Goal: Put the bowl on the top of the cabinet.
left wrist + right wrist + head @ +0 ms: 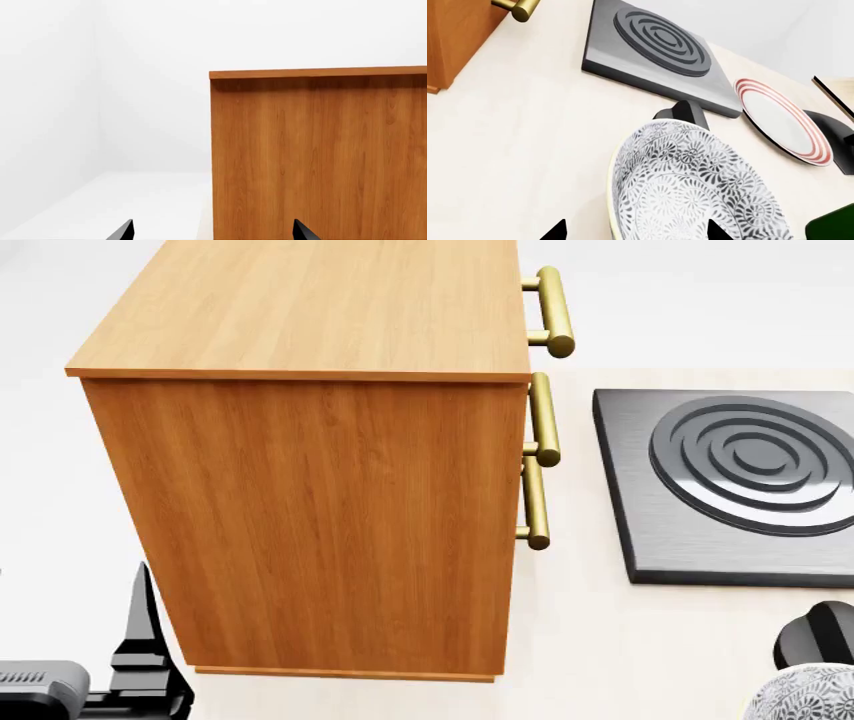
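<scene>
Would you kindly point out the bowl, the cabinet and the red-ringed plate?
bowl (694, 190): right wrist view, patterned inside.
cabinet (334, 520): head view, middle of its side panel.
plate (780, 122): right wrist view, white centre.

Cabinet (320, 470) left of hob (734, 480); bowl (807, 695) nr front-right, before hob.

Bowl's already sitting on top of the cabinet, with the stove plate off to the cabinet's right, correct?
Not quite. The head view shows the cabinet top bare; the bowl is still down by the right hand, per the right wrist view. The stove plate is indeed to the cabinet's right.
</scene>
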You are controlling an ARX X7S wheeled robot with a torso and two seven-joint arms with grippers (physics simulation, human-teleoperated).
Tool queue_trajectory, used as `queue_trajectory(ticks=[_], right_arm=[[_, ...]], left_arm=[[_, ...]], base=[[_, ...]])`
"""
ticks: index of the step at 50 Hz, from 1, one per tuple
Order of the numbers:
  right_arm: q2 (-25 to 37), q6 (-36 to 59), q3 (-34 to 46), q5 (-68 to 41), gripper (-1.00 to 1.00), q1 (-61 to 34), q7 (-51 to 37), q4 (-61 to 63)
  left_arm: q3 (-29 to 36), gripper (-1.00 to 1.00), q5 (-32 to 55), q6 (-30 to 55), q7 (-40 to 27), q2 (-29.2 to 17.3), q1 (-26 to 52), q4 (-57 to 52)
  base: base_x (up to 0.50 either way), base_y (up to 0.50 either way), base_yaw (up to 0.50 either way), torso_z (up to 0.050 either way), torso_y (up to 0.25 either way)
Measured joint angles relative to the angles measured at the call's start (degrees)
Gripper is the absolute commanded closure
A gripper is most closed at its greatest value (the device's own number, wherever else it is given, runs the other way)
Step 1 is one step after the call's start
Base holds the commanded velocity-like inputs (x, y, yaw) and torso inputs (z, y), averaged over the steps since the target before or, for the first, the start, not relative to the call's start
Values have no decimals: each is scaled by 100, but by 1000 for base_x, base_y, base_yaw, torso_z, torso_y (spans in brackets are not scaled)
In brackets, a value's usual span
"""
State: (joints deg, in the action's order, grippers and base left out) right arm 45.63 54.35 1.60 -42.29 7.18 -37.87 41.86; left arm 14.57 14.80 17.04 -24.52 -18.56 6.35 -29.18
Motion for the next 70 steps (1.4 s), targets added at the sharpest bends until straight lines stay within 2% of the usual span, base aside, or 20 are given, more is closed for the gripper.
queue_trajectory(ticks=[70], right_arm=[[-72, -186, 249, 167, -100, -169, 61, -372]], left_arm=[[123, -100, 44, -49, -112, -77, 34, 44]], base=[[0, 0, 0, 0, 0]])
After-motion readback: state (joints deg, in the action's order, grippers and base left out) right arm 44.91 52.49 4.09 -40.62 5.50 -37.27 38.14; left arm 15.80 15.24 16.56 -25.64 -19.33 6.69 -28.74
